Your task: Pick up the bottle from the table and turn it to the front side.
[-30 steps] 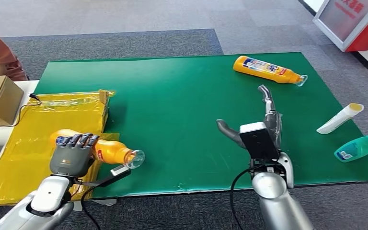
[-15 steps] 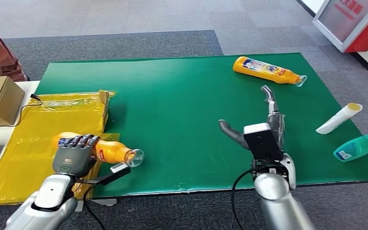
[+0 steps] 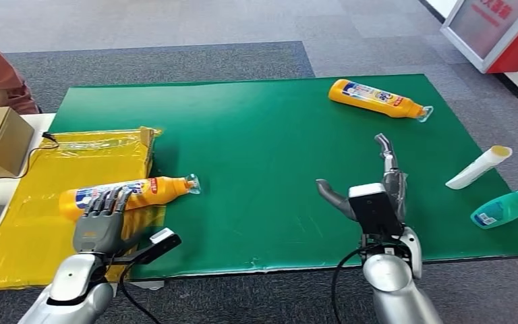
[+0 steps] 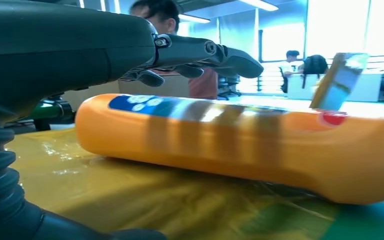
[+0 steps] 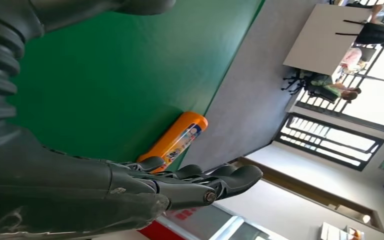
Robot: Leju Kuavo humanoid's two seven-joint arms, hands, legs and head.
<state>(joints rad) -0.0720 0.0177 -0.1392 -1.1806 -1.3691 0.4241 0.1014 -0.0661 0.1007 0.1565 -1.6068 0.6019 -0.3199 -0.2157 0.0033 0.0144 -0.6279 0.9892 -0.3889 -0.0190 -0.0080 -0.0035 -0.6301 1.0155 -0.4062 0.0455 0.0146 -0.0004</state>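
Your bottle (image 3: 125, 192) lies label-up at lower left of the frame, half on yellow plastic (image 3: 34, 223). Left hand (image 3: 99, 223) hovers released over it (right hand (image 3: 378, 192) spread, idle).

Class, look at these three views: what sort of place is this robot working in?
Probably an open-plan office: grey carpet floor, people seated at a white table, a table covered by a green mat.

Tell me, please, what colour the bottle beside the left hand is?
Orange with a blue label, clearest in the head view: bottle.
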